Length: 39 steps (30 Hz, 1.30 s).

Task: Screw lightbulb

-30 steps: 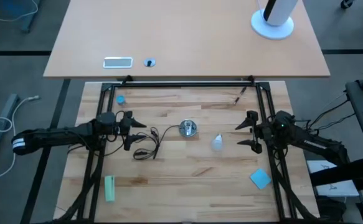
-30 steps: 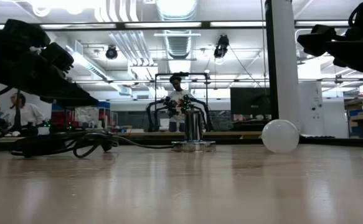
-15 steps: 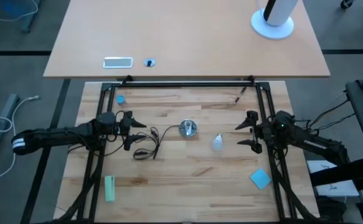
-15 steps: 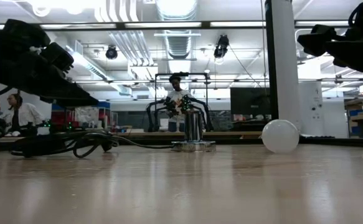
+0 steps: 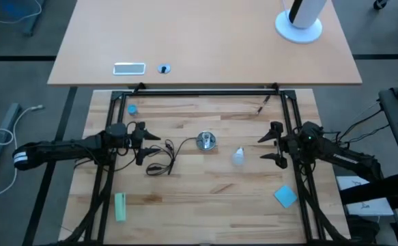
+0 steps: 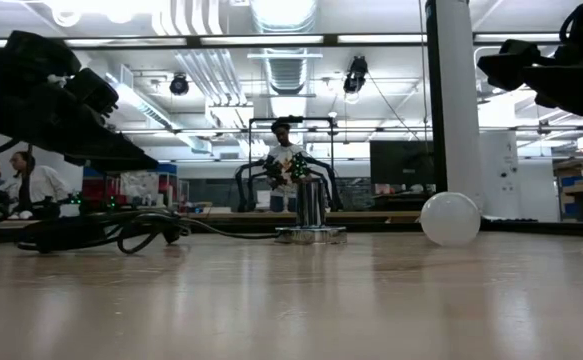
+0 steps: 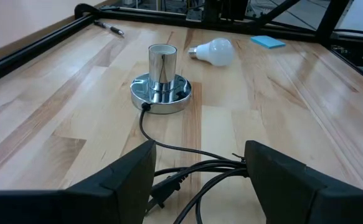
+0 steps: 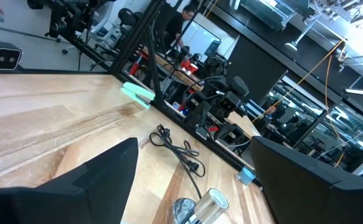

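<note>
While the lightbulb (image 5: 238, 156) lay beside the socket (image 5: 206, 141), probably untouched, my right gripper (image 5: 272, 145) hovered near, fingers spread; grasping had not begun.

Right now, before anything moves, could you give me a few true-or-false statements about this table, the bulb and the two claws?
1. The lightbulb lies on its side on the table. True.
2. The lightbulb is already screwed into the socket. False: the socket stands empty, with the bulb apart from it, toward the right arm's side.
3. The right claw grips the lightbulb. False: it is open and holds nothing, off to the bulb's side.
4. The left claw is open, near the black cord. True.
5. A blue sticky pad lies on the socket's base. False: it lies on the wood near the table's right edge, far from the socket.
</note>
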### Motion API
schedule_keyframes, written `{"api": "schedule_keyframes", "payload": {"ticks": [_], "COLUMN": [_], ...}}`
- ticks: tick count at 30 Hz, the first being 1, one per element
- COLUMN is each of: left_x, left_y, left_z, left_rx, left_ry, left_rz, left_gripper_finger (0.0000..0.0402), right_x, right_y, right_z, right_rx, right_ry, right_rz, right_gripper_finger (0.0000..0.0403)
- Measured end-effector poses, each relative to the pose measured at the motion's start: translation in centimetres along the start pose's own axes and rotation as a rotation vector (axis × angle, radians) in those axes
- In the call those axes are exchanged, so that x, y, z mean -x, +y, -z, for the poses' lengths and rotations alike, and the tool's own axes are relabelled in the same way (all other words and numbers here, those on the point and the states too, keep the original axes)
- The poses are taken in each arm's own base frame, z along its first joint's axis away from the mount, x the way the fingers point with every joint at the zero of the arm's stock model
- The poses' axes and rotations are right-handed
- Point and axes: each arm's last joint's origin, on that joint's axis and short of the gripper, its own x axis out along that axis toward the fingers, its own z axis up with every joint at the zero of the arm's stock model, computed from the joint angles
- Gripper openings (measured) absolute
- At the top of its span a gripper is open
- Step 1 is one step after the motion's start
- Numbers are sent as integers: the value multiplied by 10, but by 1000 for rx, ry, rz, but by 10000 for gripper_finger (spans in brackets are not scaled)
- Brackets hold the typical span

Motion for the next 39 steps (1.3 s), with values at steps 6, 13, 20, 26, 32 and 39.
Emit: {"api": "schedule_keyframes", "payload": {"ticks": [6,13,20,26,32,39], "left_x": [0,0,0,0,0,0], "left_y": [0,0,0,0,0,0], "left_z": [0,0,0,0,0,0], "left_rx": [0,0,0,0,0,0], "left_ry": [0,0,0,0,-1,0], "left_rz": [0,-1,-1,-1,-1,-1], "left_gripper_finger": [238,238,238,238,238,238], "right_x": [0,0,0,0,0,0], "right_y": [0,0,0,0,0,0], "right_z": [0,0,0,0,0,0], "right_rx": [0,0,0,0,0,0], "right_ry": [0,0,0,0,0,0], "right_rz": [0,0,0,0,0,0], "right_gripper_finger": [316,308,307,314,306,311]}}
